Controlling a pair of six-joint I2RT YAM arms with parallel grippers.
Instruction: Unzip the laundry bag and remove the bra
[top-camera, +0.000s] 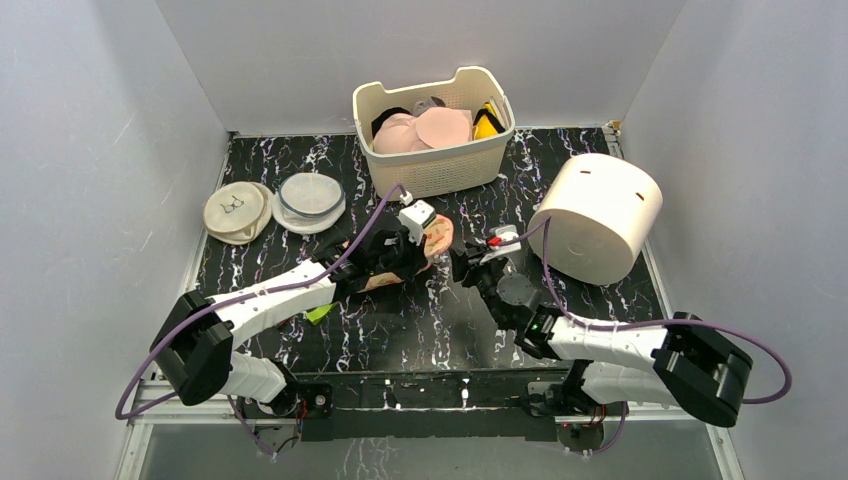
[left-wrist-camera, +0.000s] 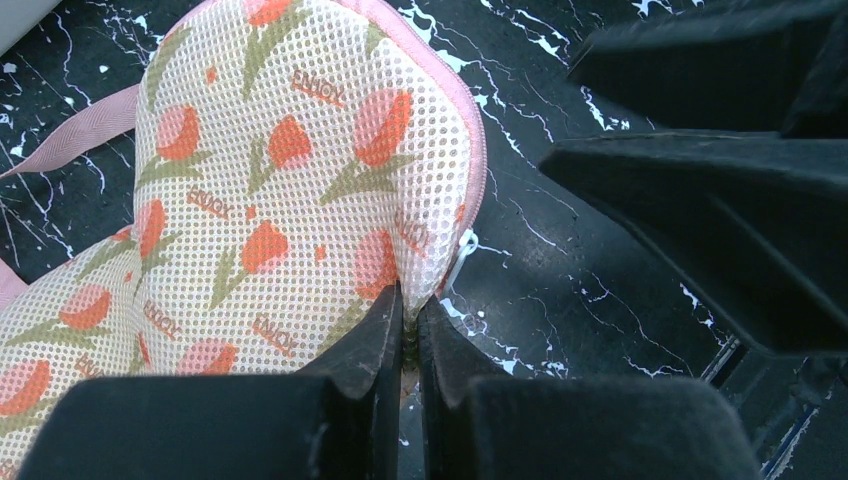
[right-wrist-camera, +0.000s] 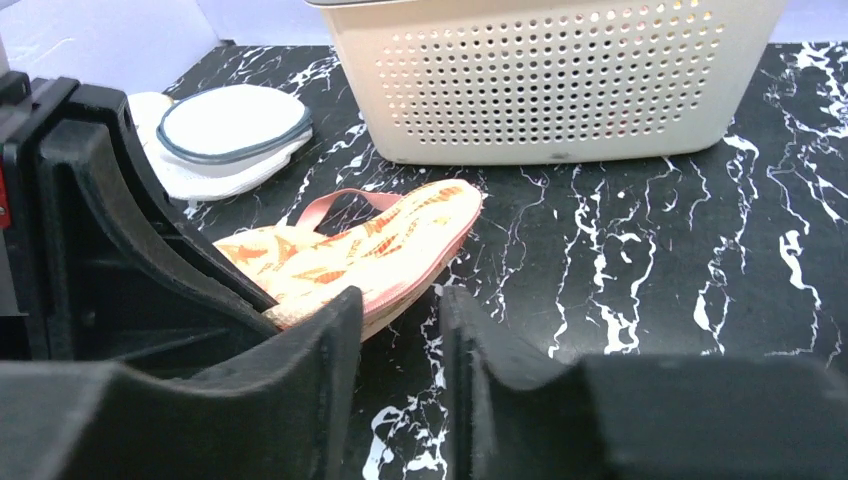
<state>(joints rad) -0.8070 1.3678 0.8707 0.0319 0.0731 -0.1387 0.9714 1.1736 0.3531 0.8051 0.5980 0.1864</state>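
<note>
The laundry bag, peach mesh with an orange-red print and pink edging, is held up over the black marbled table by my left gripper in front of the basket. My left gripper is shut on the bag's near edge beside the pink zip seam. In the top view the left gripper covers most of the bag. My right gripper is open by a narrow gap and holds nothing. Its left finger is at the bag's pink edge. The pink loop lies behind the bag. No bra shows outside the bag.
The cream slotted basket stands just behind the bag, holding pale pink cups and a yellow-and-black item. Two round white mesh discs lie at back left. A large cream drum stands at the right. A small green scrap lies under the left arm.
</note>
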